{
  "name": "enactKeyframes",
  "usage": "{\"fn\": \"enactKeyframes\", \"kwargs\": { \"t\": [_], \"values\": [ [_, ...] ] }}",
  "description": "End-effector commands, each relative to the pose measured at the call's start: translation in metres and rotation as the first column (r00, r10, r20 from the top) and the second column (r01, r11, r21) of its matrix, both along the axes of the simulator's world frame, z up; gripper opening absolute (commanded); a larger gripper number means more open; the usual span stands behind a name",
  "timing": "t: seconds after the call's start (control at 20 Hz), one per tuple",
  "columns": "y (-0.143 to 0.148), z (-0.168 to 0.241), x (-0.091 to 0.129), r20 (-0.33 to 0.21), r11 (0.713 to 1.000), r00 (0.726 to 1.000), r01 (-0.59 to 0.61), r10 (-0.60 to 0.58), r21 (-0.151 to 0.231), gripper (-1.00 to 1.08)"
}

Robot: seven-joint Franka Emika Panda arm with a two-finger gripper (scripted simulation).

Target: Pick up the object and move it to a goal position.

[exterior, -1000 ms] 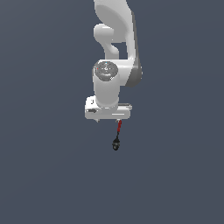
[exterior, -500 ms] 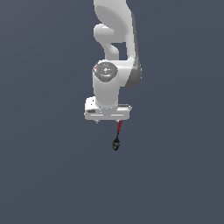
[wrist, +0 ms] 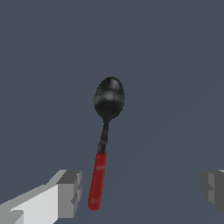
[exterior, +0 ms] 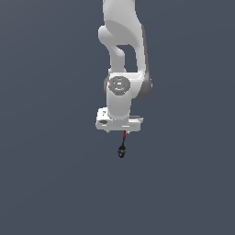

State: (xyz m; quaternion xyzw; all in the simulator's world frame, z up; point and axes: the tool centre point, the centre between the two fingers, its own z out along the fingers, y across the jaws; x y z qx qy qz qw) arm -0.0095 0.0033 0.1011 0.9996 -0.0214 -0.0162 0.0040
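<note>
The object [wrist: 105, 131] is a small spoon-like item with a black egg-shaped bulb, a thin stem and a red handle end. It lies on the plain grey surface. In the exterior view the object [exterior: 122, 148] pokes out just under the white hand, red end nearest the hand. My gripper [wrist: 142, 190] is open, with its grey fingertips [wrist: 70, 192] far apart. The red end lies between them, close to one finger, and I see no contact. In the exterior view the gripper [exterior: 120, 130] sits directly over the object and its fingers are hidden under the hand.
The white arm [exterior: 121, 50] rises from the hand to the exterior view's top edge. Uniform grey ground [exterior: 55, 183] surrounds the object on all sides, with no other objects or edges in view.
The hand has come down closer to the object and shifted slightly toward the exterior view's right. The object has stayed where it was.
</note>
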Motion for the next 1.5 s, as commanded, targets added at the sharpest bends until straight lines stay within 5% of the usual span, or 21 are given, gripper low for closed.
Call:
{"fn": "enactKeyframes", "kwargs": {
  "t": [0.0,1.45],
  "values": [
    [0.009,-0.014,0.0,0.011,1.0,1.0,0.023,-0.023,0.002,1.0],
    [0.027,-0.09,-0.002,0.032,0.998,0.997,0.069,-0.069,0.007,1.0]
  ]
}}
